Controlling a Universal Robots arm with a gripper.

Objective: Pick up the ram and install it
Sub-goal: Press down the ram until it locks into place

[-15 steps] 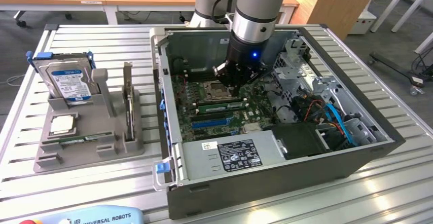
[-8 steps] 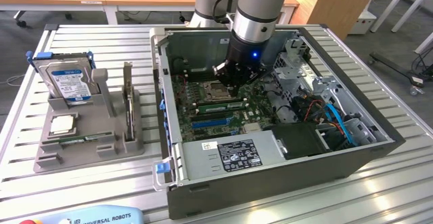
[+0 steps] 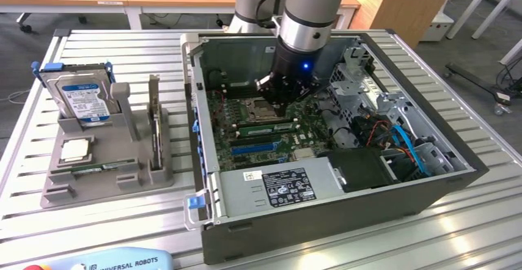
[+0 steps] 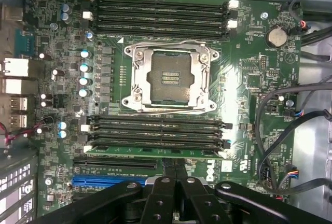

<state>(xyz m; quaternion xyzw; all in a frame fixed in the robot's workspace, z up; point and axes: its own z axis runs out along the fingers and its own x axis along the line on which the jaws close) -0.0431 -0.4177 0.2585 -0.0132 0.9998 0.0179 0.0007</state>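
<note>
The slatted metal table (image 3: pixel 98 233) carries an open computer case (image 3: pixel 326 221) lying on its side. Taking the exterior view as a dial centred on the case, a grey parts holder (image 3: pixel 98 184) stands close by at nine o'clock. Inside the case lies the green main board (image 4: pixel 244 53), and the arm reaches down over it from twelve o'clock. The gripper (image 4: pixel 175 169) hangs low with its fingers pressed together, pinching nothing that I can see. Its tips sit just above the ram (image 4: pixel 155 152). The ram lies in the memory slot at about five o'clock of the empty processor socket (image 4: pixel 168 76), the outermost slot of that bank. It is a thin green strip seen edge-on, running the full length of the slot, and level as far as I can tell. This looks like the seating step. To do it well, the push should go straight down on the middle of the stick, evenly, so both ends sink together and the end clips snap shut. A tilted push could jam one end. Whether the clips have closed I cannot tell.
</note>
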